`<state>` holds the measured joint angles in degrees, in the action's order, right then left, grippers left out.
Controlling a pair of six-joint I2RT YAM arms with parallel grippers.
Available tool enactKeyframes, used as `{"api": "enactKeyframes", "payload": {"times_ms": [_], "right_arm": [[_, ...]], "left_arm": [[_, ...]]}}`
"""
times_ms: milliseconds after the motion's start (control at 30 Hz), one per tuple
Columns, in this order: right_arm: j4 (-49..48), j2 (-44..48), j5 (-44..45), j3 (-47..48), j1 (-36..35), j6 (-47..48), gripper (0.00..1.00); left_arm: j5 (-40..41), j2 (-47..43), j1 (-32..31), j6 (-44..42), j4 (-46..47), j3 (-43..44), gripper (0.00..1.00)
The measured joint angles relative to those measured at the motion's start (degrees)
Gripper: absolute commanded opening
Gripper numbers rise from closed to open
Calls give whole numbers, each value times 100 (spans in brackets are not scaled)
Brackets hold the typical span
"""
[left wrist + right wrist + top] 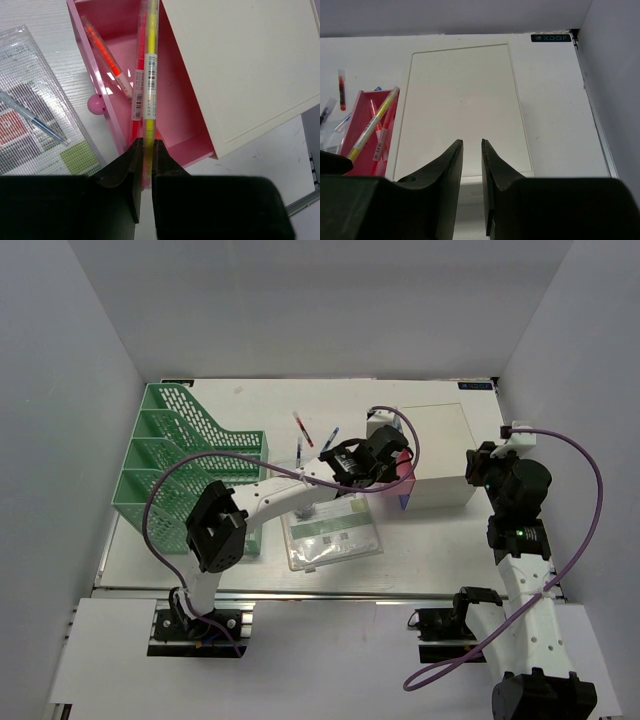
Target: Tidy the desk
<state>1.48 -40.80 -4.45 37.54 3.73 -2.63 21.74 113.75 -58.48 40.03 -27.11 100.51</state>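
Observation:
On the white desk [430, 540] stands a white box [440, 450] with its pink drawer [175, 95] pulled open. My left gripper [147, 142] is shut on a yellow highlighter [151, 55], which points along the drawer, just above it. Orange-red pens [107, 57] lie inside the drawer. In the top view the left gripper [385, 455] sits over the drawer. My right gripper [472, 145] hovers near the box's top [465, 95], its jaws a little apart with nothing between them.
A clear mesh pouch [330, 530] with a blue pen [35, 120] on it lies left of the drawer. Loose pens [302, 428] rest behind it. The green mesh file rack [170, 465] stands at the left. Walls enclose the desk; a rail [330, 592] runs along its near edge.

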Motion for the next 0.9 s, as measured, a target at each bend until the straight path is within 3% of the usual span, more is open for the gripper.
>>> {"api": "enactKeyframes", "payload": {"times_ms": [900], "right_arm": [[-35,31,0,-94,0,2,27]], "left_arm": [[-20,-125,-2,-15,-334,232,3]]}}
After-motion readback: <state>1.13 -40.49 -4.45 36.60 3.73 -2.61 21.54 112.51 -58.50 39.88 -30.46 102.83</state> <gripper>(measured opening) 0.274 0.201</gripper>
